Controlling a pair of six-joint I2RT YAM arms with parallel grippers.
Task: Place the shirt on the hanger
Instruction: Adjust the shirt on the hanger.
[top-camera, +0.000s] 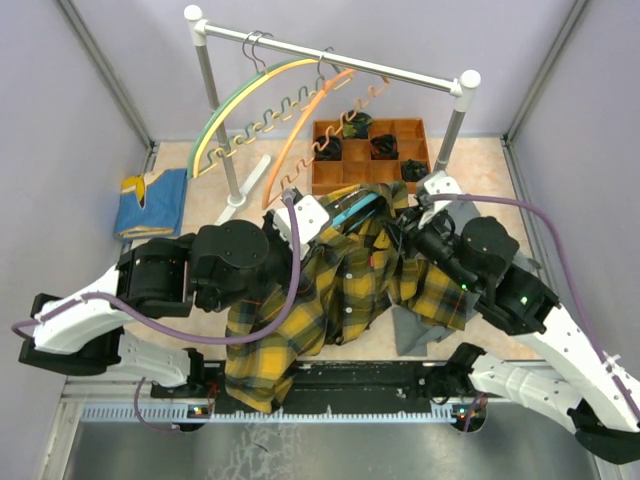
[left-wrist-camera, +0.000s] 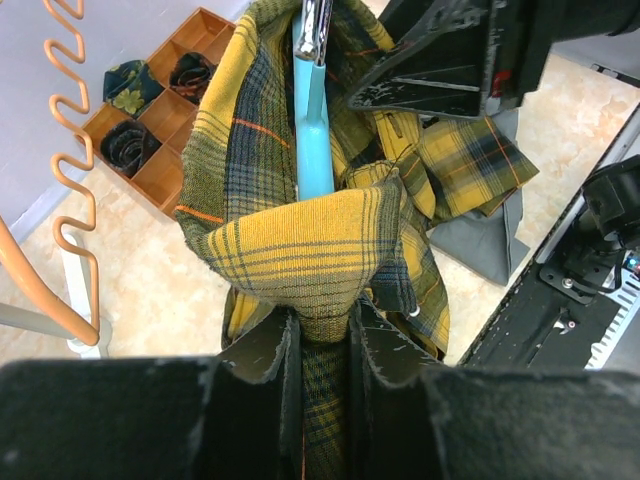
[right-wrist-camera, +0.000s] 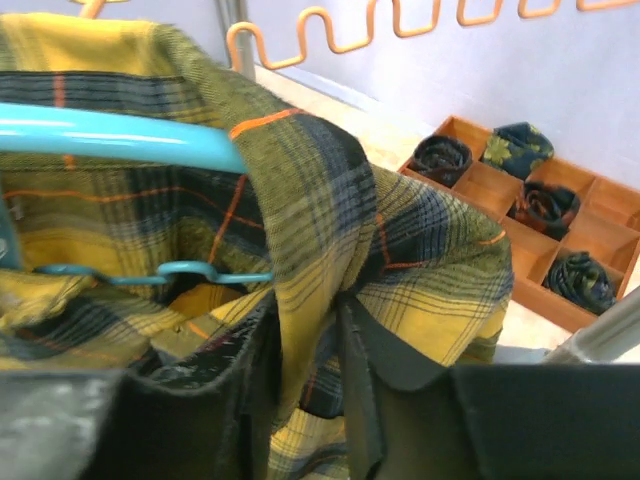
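Shirt (top-camera: 340, 290): bunched between the arms, with its lower part trailing on the surface (top-camera: 490, 175); that hanging weight could drag it off.
Hanger (left-wrist-camera: 313, 130): inside the collar area and seemingly only partly threaded; a shoulder may slip off its end.
Left fingers (left-wrist-camera: 265, 355): clamped on a plaid fold; a hard pull could tilt the hanger.
Right fingers (right-wrist-camera: 380, 365): closing on fabric beside the hanger arm; releasing early would let the cloth slide.
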